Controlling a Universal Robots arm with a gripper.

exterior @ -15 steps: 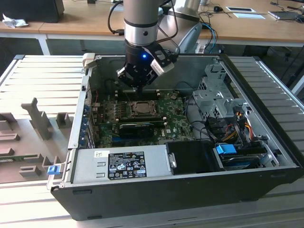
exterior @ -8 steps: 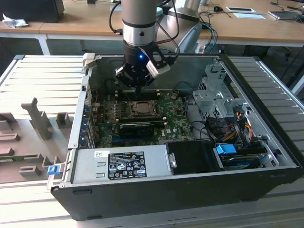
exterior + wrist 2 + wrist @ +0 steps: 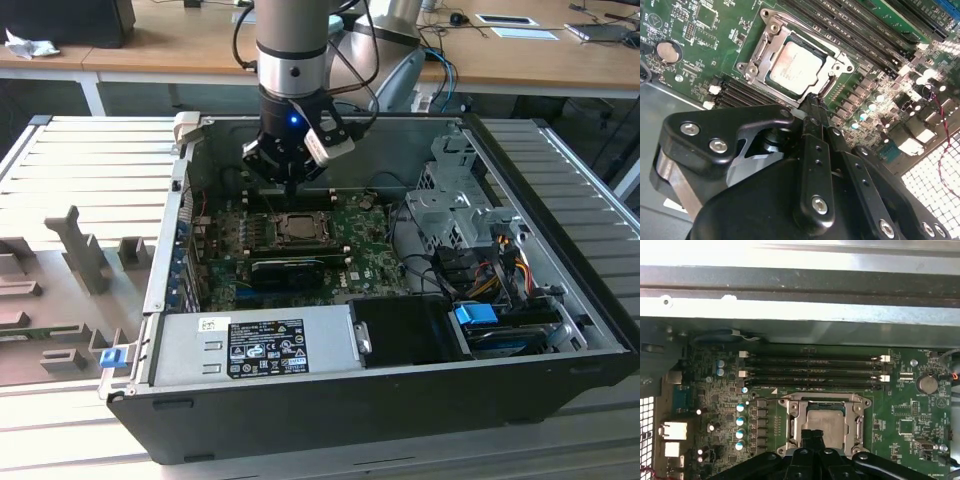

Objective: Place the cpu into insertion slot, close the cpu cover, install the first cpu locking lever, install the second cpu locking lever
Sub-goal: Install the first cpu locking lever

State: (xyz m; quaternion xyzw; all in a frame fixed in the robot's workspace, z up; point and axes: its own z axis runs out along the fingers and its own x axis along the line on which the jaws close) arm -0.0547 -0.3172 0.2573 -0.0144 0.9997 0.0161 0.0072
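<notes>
- A black computer case (image 3: 380,400) lies open on a grey ribbed table (image 3: 90,170).
- A silver power supply (image 3: 250,345) with a label sits along the case's near wall.
- A green circuit board (image 3: 370,255) covers the case floor.
- Long black memory slots (image 3: 810,371) run side by side on the board.
- A round coin battery (image 3: 927,384) sits near the slots' end.
- A long black card (image 3: 290,268) stands on the board.
- A metal drive cage (image 3: 450,200) is at the exterior view's right, with coloured cables (image 3: 500,255) beside it.
- Wooden desks (image 3: 180,40) stand behind.

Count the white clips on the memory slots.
7. Two at each end of the far slots; one at the left end of the near slots and two at the right end. One more looks hidden behind the card.
</notes>
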